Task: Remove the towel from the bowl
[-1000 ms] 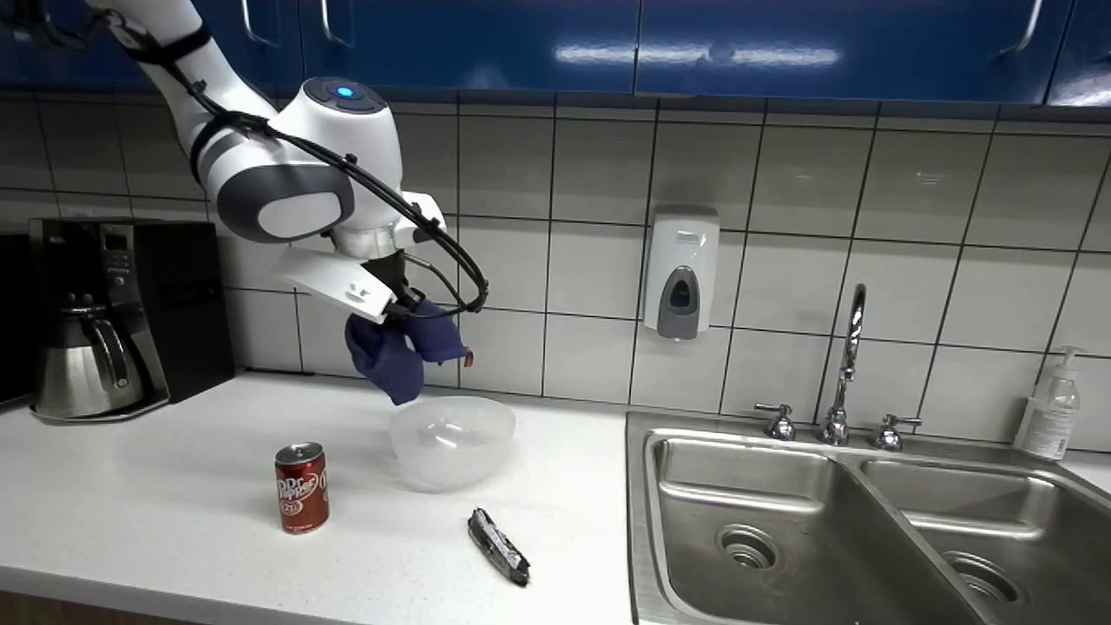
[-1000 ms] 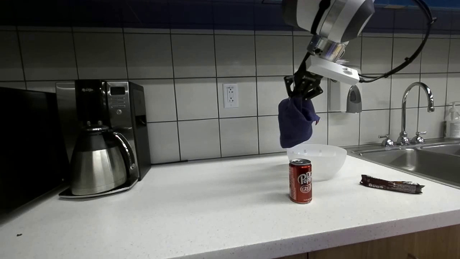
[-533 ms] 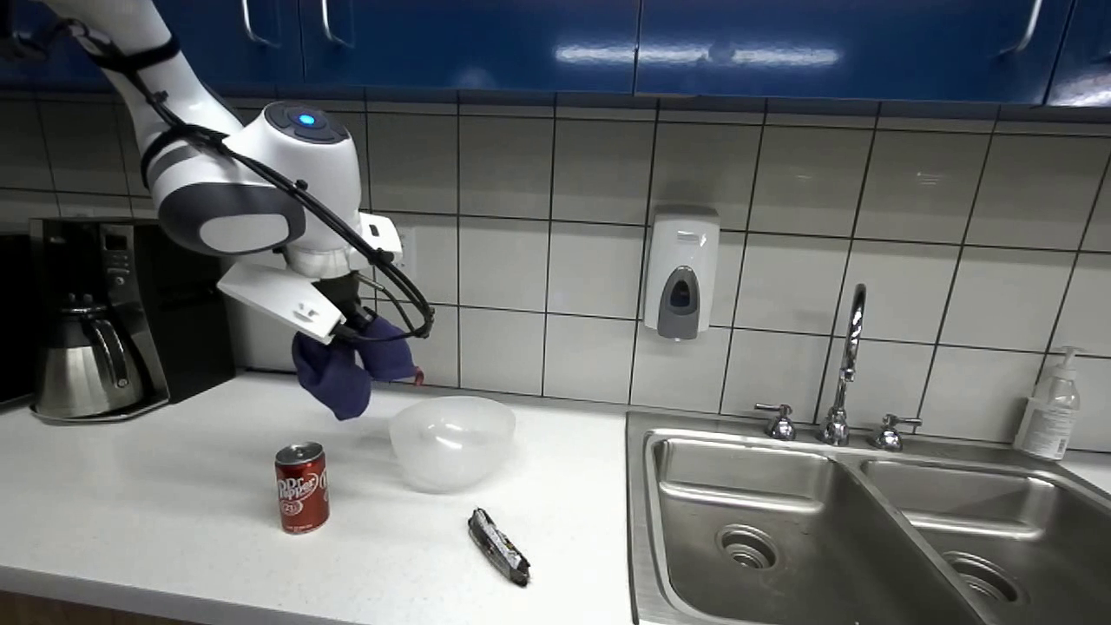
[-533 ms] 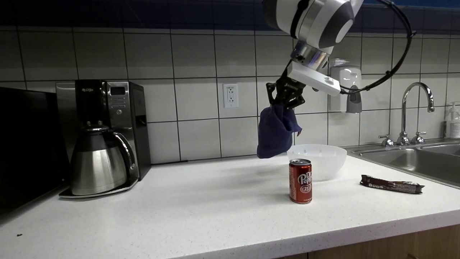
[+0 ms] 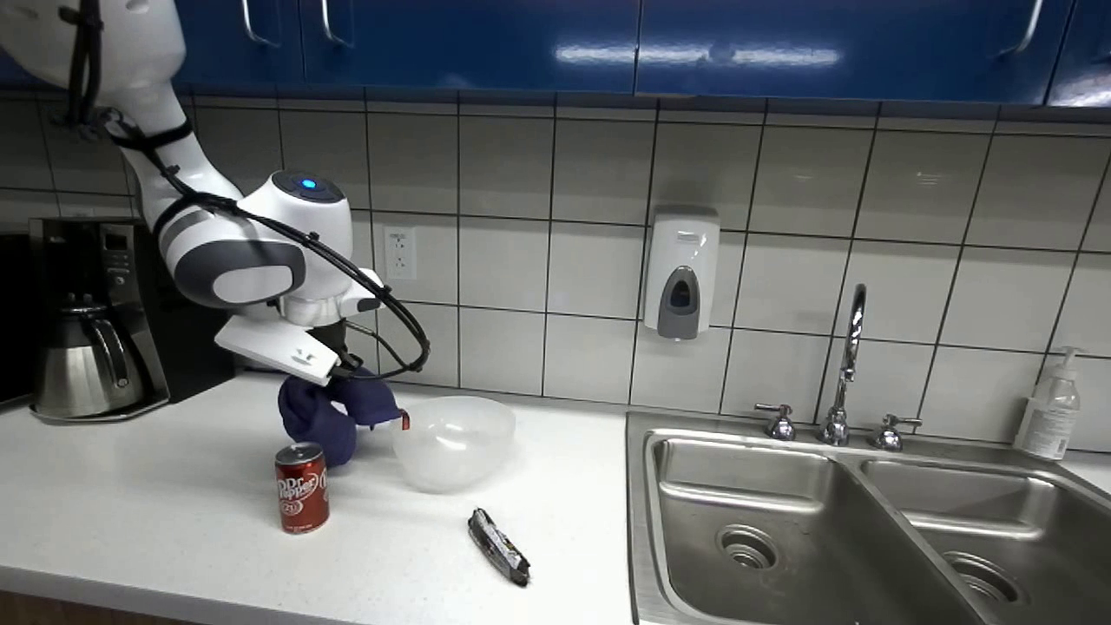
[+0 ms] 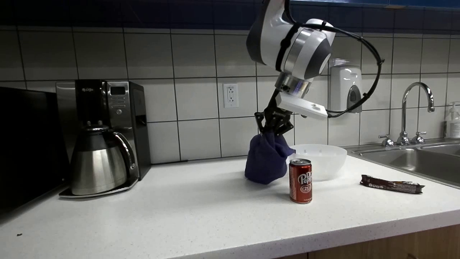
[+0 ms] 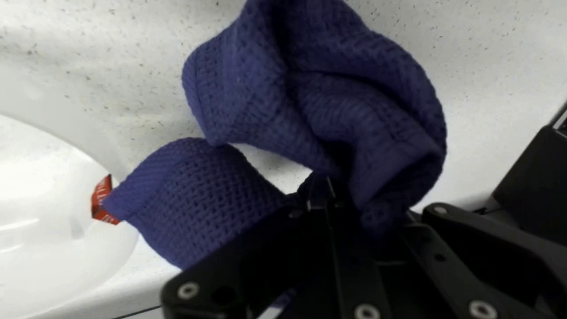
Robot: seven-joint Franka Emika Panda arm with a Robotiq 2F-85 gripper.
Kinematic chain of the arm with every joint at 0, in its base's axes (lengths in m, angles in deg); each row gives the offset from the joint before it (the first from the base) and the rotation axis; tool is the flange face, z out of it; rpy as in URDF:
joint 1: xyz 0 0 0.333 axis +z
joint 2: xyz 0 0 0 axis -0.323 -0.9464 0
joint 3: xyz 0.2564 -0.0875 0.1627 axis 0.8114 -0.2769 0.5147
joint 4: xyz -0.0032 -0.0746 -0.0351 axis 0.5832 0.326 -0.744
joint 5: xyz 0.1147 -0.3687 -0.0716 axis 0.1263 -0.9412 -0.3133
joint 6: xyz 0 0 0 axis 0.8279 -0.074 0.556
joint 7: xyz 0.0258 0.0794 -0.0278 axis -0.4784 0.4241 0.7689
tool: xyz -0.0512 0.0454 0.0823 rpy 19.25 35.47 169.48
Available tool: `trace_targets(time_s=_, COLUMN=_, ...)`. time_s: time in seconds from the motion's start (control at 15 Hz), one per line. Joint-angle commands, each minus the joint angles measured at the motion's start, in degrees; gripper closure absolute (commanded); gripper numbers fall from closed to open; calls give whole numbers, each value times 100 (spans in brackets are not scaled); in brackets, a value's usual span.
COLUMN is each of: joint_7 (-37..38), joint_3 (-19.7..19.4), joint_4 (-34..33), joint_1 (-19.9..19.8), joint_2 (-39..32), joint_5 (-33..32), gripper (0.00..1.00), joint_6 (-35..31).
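Just left of the bowl (image 5: pixel 456 451), the towel (image 6: pixel 266 160) is held low over the surface (image 6: pixel 179 216), its gathered cloth clenched in the jaws. Within the last second it has been carried left from above the bowl's left rim and lowered, while the bowl, the soda can (image 5: pixel 302 499) and the wrapped bar (image 6: pixel 392 185) have been left unmoved. From this the removal is judged to be largely achieved; only the setting down and the letting go seem to remain. Whether the lowest fold is in contact with the surface cannot be told. One corner, marked by a red label (image 7: pixel 102 201), is seen across the bowl's rim in the wrist view, and contact there cannot be ruled out; a slight shift farther left may be needed before release, lest that corner be left draped on the rim.

On the surface, the soda can is stood upright, nearer than both towel and bowl, and the wrapped bar is laid flat to the near right of the bowl. To the far left a coffee maker (image 6: pixel 120 115) is placed; to the right a steel sink (image 5: pixel 640 512) with two basins is let into the surface, a faucet (image 5: pixel 848 369) mounted at its far edge. Behind, the wall (image 5: pixel 599 269) is faced with pale tiles, a soap dispenser (image 5: pixel 681 273) is fixed to it, and blue cabinets (image 5: pixel 469 43) are hung above.
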Motion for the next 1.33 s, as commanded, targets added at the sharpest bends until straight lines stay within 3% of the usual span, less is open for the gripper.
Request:
trace_targets(time_s=0.0, joint_7=73, joint_3=-16, joint_4=-473, joint_1=55, joint_2=-383, joint_5=-317, gripper=99, joint_6=112)
trace_targets(time_s=0.47, joint_7=204, joint_3=-40, joint_4=-764, joint_1=239, joint_2=-783, joint_5=-763, gripper=99, joint_6=136)
trace_targets(time_s=0.53, joint_7=302, joint_3=-93, joint_4=-756, joint_1=306, joint_2=-831, joint_5=-891, gripper=69, joint_6=130)
trace_targets(time_s=0.67, joint_7=420, joint_3=-149, joint_4=-741, joint_1=369, joint_2=-867, joint_5=-1066, gripper=61, joint_6=168)
trace_targets(time_s=0.87, joint_7=586, joint_3=-255, joint_4=-735, joint_1=408, joint_2=-844, joint_5=-1326, gripper=38, joint_6=203)
trace_targets(time_s=1.2, joint_7=827, joint_3=-640, joint_4=-379, joint_1=348, joint_2=-63, joint_5=-1874, gripper=2, joint_6=805)
trace_targets(time_s=1.27, joint_7=854, joint_3=-741, joint_4=-284, joint_1=361, joint_2=117, joint_5=-2016, gripper=0, joint_6=947)
